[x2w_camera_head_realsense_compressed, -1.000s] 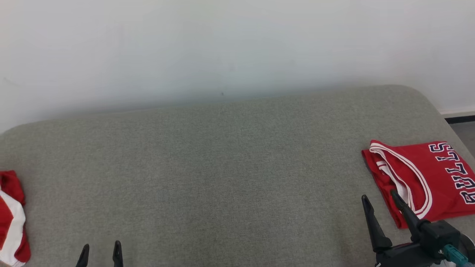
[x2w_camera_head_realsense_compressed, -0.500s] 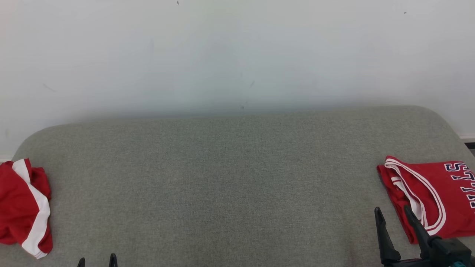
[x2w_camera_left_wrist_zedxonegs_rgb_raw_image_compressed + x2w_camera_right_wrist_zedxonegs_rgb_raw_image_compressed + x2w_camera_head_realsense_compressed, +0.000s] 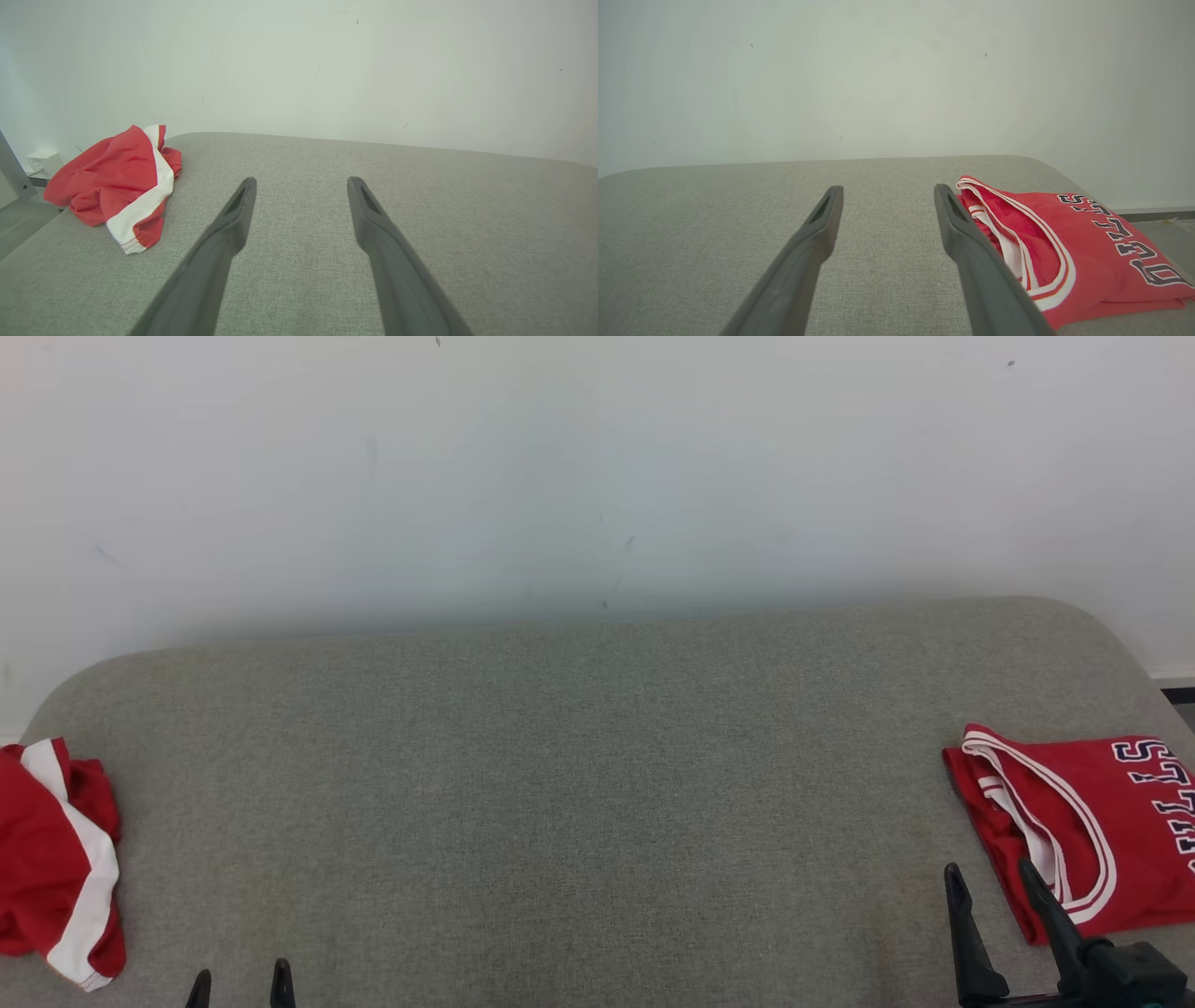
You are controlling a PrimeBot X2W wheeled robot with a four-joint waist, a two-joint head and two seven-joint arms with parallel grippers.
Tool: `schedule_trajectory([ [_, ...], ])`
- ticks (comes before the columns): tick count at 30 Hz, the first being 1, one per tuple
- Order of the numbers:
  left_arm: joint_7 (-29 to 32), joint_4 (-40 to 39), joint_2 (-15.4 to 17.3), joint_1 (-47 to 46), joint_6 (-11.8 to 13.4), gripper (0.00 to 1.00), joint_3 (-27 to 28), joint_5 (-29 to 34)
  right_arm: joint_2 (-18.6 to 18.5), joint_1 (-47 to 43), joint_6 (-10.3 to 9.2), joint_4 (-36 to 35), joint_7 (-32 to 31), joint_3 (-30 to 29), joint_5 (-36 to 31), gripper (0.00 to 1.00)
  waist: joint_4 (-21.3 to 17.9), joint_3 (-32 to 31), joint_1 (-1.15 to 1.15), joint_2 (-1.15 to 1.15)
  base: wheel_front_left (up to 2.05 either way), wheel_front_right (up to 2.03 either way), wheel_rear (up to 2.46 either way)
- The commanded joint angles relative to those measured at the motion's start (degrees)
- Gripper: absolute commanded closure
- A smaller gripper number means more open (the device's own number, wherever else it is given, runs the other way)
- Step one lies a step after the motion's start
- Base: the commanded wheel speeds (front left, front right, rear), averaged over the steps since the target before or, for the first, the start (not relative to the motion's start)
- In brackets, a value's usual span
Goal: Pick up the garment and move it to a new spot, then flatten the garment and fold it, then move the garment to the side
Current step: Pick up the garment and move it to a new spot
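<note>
Red jersey (image 3: 1092, 840) lying folded at four o'clock, crumpled shorts (image 3: 37, 859) at eight, left gripper (image 3: 239, 975) and right gripper (image 3: 990, 870) hovering, jaws spread wide, empty

place: indoor room (home or lab unclear) | cues: grey upholstered cushion (image 3: 597, 784), bare white wall (image 3: 597, 476)

Head camera high, facing forward and down across the grey cushion (image 3: 597, 784) to the white wall (image 3: 597, 476), left wrist camera low behind the left gripper (image 3: 301, 184), crumpled red garment (image 3: 112, 182) to that gripper's left, right wrist camera low behind the right gripper (image 3: 887, 191), folded jersey (image 3: 1064, 247) to its right, cushion and wall shared by all three
</note>
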State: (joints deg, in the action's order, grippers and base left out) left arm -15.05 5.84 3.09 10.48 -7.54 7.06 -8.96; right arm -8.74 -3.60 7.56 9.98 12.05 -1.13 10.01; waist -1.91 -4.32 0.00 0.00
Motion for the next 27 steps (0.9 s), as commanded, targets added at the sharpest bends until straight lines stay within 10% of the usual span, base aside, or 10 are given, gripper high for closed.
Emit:
schedule_trajectory([
  [1,-0.16,-0.02,0.01,-0.37,0.12,0.00,-0.12,0.10,0.25,-0.56,-0.14,-0.25,-0.08,-0.07,-0.10,0.00,0.05,0.02,0.00,0.00,0.00,0.00,0.00],
  [15,-0.16,0.30,0.05,-0.91,0.12,0.00,0.34,0.00,-0.10,-0.93,-0.14,-0.69,-0.31,0.28,-0.12,0.00,2.03,-0.12,0.00,0.00,0.00,0.00,0.00],
  [27,-0.16,-0.67,-0.09,0.18,0.12,0.00,1.13,0.73,0.61,-1.00,-0.14,-0.31,0.23,1.34,0.51,0.00,11.35,-0.32,0.00,0.00,0.00,0.00,0.00],
])
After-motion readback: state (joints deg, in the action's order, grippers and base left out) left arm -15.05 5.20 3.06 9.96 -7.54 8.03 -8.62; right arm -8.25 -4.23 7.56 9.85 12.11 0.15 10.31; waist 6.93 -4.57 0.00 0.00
